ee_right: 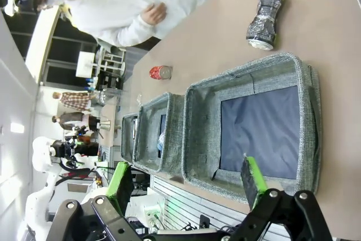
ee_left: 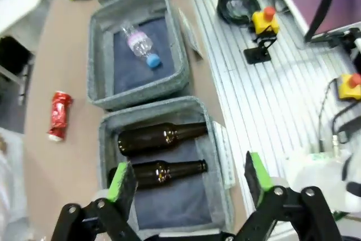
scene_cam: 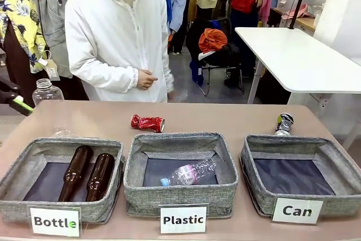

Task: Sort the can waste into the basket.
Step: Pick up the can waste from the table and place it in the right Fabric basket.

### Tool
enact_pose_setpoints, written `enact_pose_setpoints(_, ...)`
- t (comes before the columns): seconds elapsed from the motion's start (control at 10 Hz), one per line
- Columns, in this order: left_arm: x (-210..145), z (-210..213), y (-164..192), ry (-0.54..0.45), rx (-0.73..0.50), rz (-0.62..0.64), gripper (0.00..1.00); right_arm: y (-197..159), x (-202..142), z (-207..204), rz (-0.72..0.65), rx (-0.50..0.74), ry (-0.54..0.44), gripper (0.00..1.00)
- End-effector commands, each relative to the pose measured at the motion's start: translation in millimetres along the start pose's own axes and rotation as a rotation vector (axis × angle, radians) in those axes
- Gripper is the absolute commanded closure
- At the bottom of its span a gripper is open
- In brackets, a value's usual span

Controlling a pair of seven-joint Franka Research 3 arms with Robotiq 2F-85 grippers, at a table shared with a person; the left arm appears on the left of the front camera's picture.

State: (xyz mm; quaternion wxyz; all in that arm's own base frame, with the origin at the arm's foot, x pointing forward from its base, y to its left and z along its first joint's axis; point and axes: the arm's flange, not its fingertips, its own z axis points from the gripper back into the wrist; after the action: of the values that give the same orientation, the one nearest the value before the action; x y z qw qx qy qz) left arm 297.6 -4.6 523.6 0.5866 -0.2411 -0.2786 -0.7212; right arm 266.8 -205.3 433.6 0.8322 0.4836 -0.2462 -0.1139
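Holding two brown bottles (scene_cam: 75,172), Bottle basket (scene_cam: 67,143); red can (scene_cam: 148,123), black can (scene_cam: 284,123) outside

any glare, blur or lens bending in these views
Front view: even light, the Can sign sharp, small glints on the brown glass bottles. Left wrist view: softer overall, middle basket walls bowed by the wide lens. Right wrist view: rolled sideways, black can crisp, far left background washed out.
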Motion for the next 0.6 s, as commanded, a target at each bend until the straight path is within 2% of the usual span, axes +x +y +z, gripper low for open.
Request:
enact_pose_setpoints(0.0, 19.1, -5.8, 52.6, 0.031, -0.104, -0.039, 0.00, -0.6, 2.9, 0.7, 0.026, 0.022, -0.016, 0.00)
enact_pose_setpoints(0.1, 35.1, -20.3, 95.6, 0.082, -0.175, -0.056, 0.00, -0.6, 2.9, 0.7, 0.026, 0.022, -0.016, 0.00)
enact_pose_setpoints(0.3, 61.0, -57.8, 173.0, 0.170, -0.215, 0.001, 0.00, -0.6, 2.9, 0.7, 0.026, 0.022, -0.016, 0.00)
enact_pose_setpoints(0.5, 77.1, -117.3, 238.1, 0.273, -0.278, 0.051, 0.00, -0.6, 2.9, 0.7, 0.026, 0.022, -0.016, 0.00)
